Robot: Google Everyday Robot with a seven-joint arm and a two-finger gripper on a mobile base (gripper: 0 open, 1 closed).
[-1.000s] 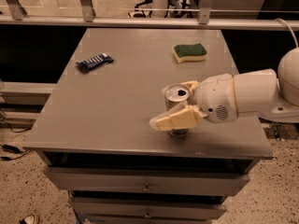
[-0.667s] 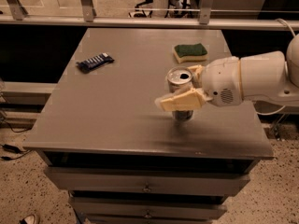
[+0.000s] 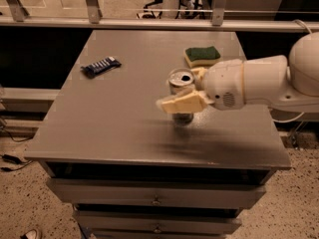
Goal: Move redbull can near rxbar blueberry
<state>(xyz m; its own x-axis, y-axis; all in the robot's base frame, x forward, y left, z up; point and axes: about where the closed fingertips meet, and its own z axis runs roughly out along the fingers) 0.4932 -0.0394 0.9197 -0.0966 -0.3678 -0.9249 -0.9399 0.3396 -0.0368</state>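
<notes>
The redbull can stands upright, held just above the grey table right of its middle; its pull-tab top shows. My gripper is shut on the can, one cream finger across its front and the other behind it. The white arm reaches in from the right. The rxbar blueberry, a flat dark blue wrapper, lies at the table's back left, well apart from the can.
A green-and-yellow sponge lies at the back right, just behind the gripper. A metal railing runs behind the table. Drawers sit below the table's front edge.
The gripper has carried the can away from the front right edge, back and toward the table's middle, and lifted it a little. The bar and sponge have not moved.
</notes>
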